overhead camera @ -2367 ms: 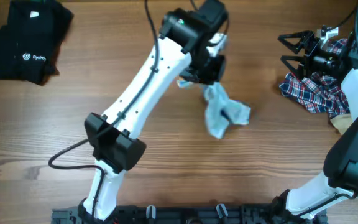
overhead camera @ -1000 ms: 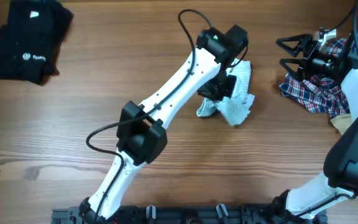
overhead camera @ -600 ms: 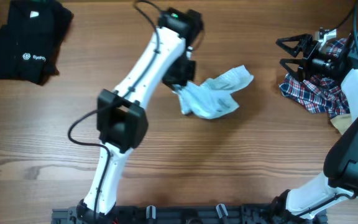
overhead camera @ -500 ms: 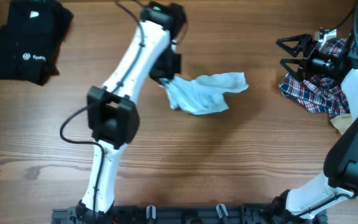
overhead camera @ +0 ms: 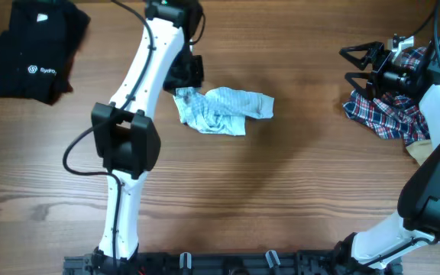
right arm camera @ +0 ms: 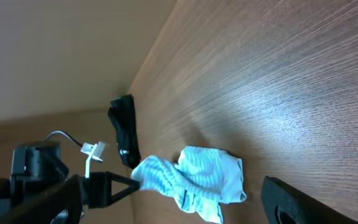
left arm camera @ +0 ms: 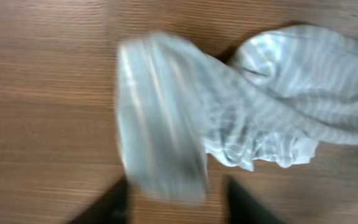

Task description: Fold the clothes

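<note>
L gripper (left arm camera: 173,193) opening above striped cloth (overhead camera: 220,111) | plaid pile (overhead camera: 388,111) apart

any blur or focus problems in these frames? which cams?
Left wrist: the cloth is motion-smeared, worst at its left fold, and the dark fingers at the bottom edge are soft. Overhead: sharp, even light, faint shadow under the left arm. Right wrist: wood grain crisp, cloth sharp, the near fingers dark and a bit soft.
</note>
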You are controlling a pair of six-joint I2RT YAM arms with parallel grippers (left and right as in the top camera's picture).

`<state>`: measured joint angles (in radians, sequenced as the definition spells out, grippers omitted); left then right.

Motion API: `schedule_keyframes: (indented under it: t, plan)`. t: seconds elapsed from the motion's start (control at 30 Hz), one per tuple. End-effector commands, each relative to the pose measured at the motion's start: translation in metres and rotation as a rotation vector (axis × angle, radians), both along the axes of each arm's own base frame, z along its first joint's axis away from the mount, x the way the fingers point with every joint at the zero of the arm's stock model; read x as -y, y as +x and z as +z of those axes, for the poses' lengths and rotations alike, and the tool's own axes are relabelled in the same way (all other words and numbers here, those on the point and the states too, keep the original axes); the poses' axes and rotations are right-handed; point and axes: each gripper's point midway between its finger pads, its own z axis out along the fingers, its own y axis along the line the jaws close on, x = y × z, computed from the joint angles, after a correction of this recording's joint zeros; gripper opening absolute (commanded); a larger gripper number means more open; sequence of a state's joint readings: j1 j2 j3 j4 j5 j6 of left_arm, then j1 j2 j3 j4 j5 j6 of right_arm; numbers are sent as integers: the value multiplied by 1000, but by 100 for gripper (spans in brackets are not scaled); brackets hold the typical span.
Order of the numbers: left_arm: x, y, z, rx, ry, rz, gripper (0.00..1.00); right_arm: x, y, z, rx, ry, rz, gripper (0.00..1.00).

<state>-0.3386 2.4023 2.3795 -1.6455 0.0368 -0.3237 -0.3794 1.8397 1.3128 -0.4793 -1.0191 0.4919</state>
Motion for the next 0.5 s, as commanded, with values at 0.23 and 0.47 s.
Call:
schedule_keyframes:
  t: [0.23,0.47]
  plan:
    - [-13,9,22,136,193,54,100,-2,-4,7,15,-24,8,92]
    - [-30,2,19,45,107,91,98,-2,-5,7,18,-29,13,92]
